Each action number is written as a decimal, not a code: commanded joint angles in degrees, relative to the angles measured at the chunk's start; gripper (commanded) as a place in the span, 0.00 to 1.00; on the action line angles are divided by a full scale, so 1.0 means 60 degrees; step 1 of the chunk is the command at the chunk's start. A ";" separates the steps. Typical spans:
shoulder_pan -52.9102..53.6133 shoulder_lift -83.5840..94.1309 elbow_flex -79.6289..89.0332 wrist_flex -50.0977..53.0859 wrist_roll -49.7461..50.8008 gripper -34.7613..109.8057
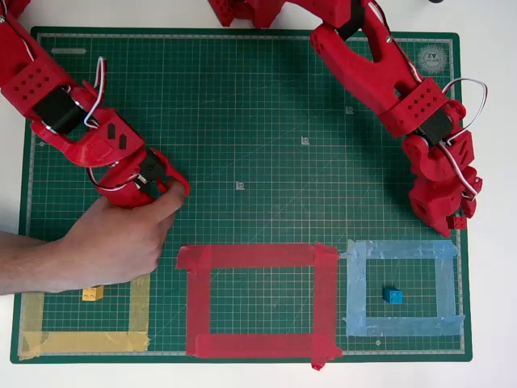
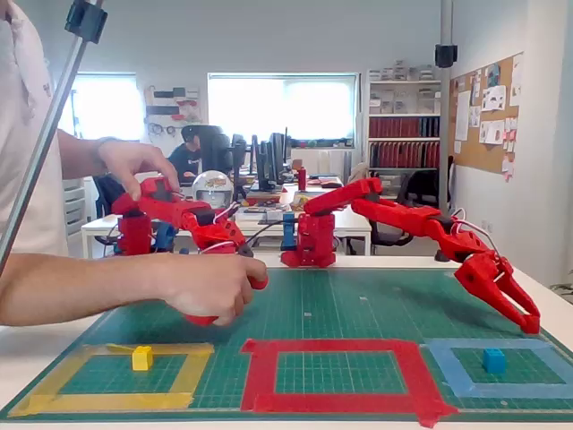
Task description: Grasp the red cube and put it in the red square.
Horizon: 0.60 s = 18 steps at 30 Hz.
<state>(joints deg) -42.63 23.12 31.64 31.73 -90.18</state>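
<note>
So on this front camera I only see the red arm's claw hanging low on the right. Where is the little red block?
Observer: In the overhead view, a small red block sits right at the gripper tip. It may be pinched there, but I can't tell.
Operator: Is it above the red frame yet?
Observer: No. From overhead, the tip is by the right edge of the mat, up and right of the blue frame. The red frame lies further left.
</note>
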 commanded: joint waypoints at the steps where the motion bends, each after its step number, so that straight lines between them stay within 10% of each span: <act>1: -0.0029 0.0396 -0.0044 -0.0190 -0.0161 0.38; 18: -0.0029 0.0381 -0.0029 -0.0190 -0.0220 0.25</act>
<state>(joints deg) -42.63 23.12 31.64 31.73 -90.26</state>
